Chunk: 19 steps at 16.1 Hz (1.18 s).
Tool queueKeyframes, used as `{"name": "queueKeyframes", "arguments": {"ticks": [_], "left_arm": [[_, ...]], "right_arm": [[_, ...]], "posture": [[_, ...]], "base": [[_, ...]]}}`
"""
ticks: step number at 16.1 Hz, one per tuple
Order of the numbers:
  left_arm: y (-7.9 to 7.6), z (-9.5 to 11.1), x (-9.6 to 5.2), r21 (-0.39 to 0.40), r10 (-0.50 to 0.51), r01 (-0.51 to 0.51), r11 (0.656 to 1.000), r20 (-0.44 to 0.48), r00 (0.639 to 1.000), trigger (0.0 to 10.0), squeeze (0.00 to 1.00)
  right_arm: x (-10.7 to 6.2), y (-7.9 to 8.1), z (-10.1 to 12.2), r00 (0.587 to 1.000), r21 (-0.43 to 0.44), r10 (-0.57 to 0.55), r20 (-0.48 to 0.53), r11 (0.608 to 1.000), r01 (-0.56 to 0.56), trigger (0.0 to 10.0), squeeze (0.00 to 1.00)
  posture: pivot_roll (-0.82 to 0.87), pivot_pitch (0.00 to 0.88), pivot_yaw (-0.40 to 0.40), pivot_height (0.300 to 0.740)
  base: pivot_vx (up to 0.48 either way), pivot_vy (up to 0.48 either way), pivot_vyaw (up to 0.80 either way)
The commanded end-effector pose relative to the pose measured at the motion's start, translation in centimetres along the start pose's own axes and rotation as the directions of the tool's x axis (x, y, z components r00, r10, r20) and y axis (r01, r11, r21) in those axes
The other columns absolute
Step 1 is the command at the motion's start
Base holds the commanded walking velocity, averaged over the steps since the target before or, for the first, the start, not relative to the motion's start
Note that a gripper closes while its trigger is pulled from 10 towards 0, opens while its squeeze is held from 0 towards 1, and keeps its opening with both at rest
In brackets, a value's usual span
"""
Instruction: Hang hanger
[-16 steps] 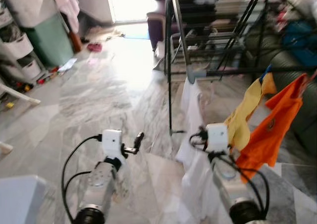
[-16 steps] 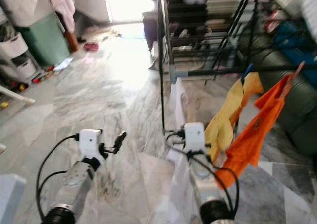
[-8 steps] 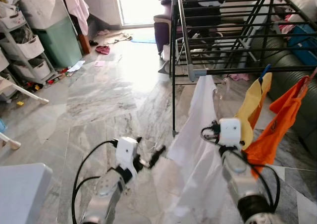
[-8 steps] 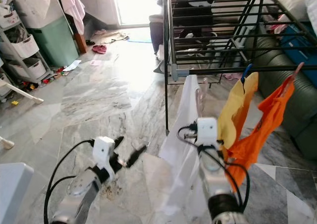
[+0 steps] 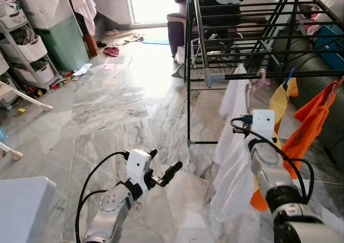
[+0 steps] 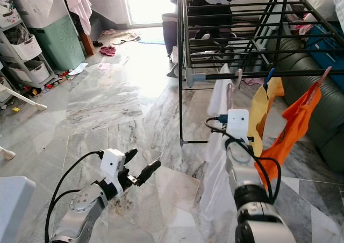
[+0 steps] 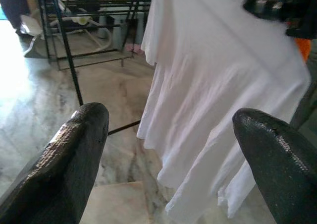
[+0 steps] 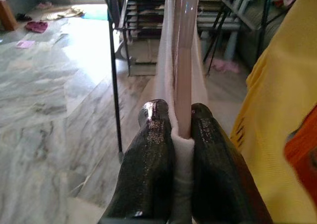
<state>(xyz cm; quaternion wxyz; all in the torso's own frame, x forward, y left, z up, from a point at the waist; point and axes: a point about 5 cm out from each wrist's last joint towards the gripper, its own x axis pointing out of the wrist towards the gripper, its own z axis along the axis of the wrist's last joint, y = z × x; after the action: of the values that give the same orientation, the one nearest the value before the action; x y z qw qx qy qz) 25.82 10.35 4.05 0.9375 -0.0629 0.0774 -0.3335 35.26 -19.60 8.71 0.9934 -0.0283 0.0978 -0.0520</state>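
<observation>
My right gripper (image 8: 176,110) is shut on the stem of a pink hanger (image 8: 182,60) that carries a white garment (image 5: 232,146). It holds them up against the front rail of the black drying rack (image 5: 301,74), just right of the rail's grey end cap. Whether the hook rests on the rail, I cannot tell. A yellow garment (image 5: 279,100) and an orange garment (image 5: 312,122) hang from the same rail, right of the white one. My left gripper (image 5: 164,165) is open and low over the floor, left of the white garment, holding nothing.
A marble floor (image 5: 118,103) stretches ahead to a bright doorway. A green bin (image 5: 62,41) and white shelves (image 5: 27,49) stand at the left. A dark sofa (image 5: 322,65) lies behind the rack, and a pale grey surface (image 5: 21,205) sits at the lower left.
The camera steadied. My right gripper moved the hanger and white garment slightly, near the front rail. The left gripper stayed open and low.
</observation>
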Motion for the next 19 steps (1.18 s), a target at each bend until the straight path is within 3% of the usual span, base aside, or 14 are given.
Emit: {"name": "queueKeyframes", "arguments": {"ticks": [1,4,8,13,19], "left_arm": [[-0.1,0.3,0.0,-0.002,-0.023,0.023,1.0,0.003,1.0,10.0,0.0],[0.0,0.3,-0.1,0.007,-0.044,0.044,0.999,-0.016,0.999,10.0,0.0],[-0.4,0.1,-0.2,-0.003,-0.046,0.046,0.999,-0.017,0.999,10.0,0.0],[-0.1,0.1,-0.7,0.005,-0.038,0.038,0.999,-0.023,0.999,10.0,0.0],[-0.1,0.1,-0.8,0.011,-0.034,0.035,0.999,-0.035,0.999,10.0,0.0]], "right_arm": [[0.5,0.2,1.3,1.0,0.019,0.015,0.017,1.0,-0.016,10.0,0.0],[1.8,0.6,3.1,0.998,-0.006,0.06,-0.018,0.998,-0.06,10.0,0.0],[2.4,1.0,4.9,0.997,-0.002,0.077,0.008,0.997,-0.077,10.0,0.0],[2.8,2.4,5.3,0.985,0.026,0.158,-0.066,0.987,-0.156,10.0,0.0],[2.8,1.6,4.3,0.972,0.083,0.158,-0.173,0.986,-0.145,10.0,0.0]], "posture": [[-0.14,0.0,0.064,0.74],[-0.14,0.0,0.065,0.74],[-0.13,0.0,0.062,0.74],[-0.12,0.003,0.056,0.74],[-0.11,0.0,0.056,0.74]], "base": [[0.0,0.0,0.0],[0.0,0.0,0.0],[0.0,0.0,0.0],[0.0,0.0,0.0],[0.0,0.0,0.0]]}}
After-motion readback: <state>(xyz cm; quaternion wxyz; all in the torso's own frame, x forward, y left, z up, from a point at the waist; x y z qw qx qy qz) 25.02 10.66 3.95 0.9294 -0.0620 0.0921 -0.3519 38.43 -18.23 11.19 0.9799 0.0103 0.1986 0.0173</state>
